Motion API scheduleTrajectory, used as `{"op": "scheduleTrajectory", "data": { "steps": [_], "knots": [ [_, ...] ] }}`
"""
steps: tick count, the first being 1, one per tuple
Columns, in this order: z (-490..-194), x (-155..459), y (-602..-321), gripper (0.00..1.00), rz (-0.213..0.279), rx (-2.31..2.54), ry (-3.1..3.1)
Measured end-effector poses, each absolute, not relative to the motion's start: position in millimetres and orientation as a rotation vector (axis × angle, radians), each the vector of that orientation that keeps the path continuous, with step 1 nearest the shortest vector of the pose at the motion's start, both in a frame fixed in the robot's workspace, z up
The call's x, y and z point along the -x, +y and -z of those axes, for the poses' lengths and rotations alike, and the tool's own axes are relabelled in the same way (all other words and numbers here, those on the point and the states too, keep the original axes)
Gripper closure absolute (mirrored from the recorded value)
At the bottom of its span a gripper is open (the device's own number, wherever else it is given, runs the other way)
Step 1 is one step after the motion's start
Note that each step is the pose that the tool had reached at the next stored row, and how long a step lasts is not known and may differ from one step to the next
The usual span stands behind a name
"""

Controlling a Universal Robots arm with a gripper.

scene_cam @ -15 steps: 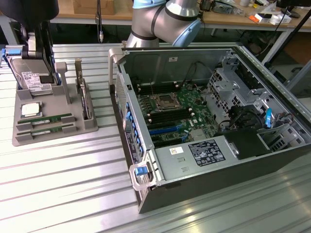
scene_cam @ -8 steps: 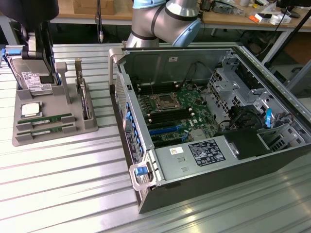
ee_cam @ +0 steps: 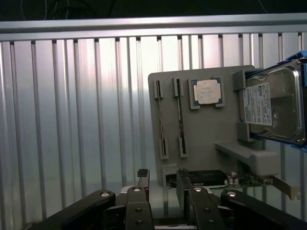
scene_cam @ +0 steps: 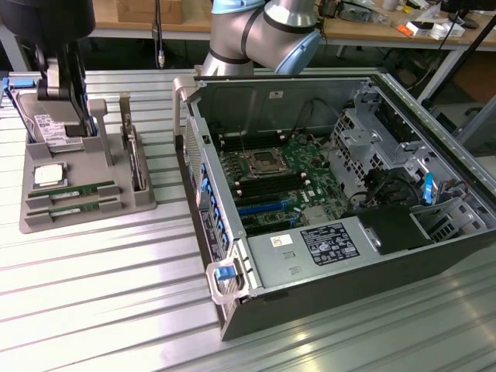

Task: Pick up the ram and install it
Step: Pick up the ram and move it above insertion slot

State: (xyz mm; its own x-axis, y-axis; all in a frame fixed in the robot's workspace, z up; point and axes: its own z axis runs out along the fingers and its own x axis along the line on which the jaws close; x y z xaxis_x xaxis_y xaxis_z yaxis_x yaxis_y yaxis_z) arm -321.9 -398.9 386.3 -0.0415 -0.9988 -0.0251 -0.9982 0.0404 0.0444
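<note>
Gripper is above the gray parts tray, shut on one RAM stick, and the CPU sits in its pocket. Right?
Not shut on one. The wrist view shows the gripper open and empty above the gray parts tray, with both RAM sticks lying in their slots. The CPU sits in its pocket.

Table: ribbed bare metal, glossy. Tray: matt grey plastic. Ram: green circuit board, matt.
</note>
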Motion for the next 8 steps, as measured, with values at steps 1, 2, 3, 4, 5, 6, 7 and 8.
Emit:
{"op": "scheduleTrajectory", "data": {
  "steps": [1, 2, 3, 4, 5, 6, 7, 8],
  "knots": [
    [-385.8, 321.9, -398.9, 0.64, 0.077, -2.166, -2.257],
    [-385.4, 321.9, -398.9, 0.64, 0.078, -2.166, -2.257],
    [-385.1, 321.9, -398.9, 0.64, 0.078, -2.166, -2.257],
    [-384.4, 321.9, -398.9, 0.64, 0.078, -2.166, -2.257],
    [-384.0, 321.9, -398.9, 0.64, 0.078, -2.166, -2.257],
    [-383.8, 321.9, -398.9, 0.64, 0.078, -2.166, -2.257],
    [-383.3, 321.9, -398.9, 0.64, 0.078, -2.166, -2.257],
    [-383.1, 321.9, -399.0, 0.64, 0.078, -2.166, -2.257]
  ]
}}
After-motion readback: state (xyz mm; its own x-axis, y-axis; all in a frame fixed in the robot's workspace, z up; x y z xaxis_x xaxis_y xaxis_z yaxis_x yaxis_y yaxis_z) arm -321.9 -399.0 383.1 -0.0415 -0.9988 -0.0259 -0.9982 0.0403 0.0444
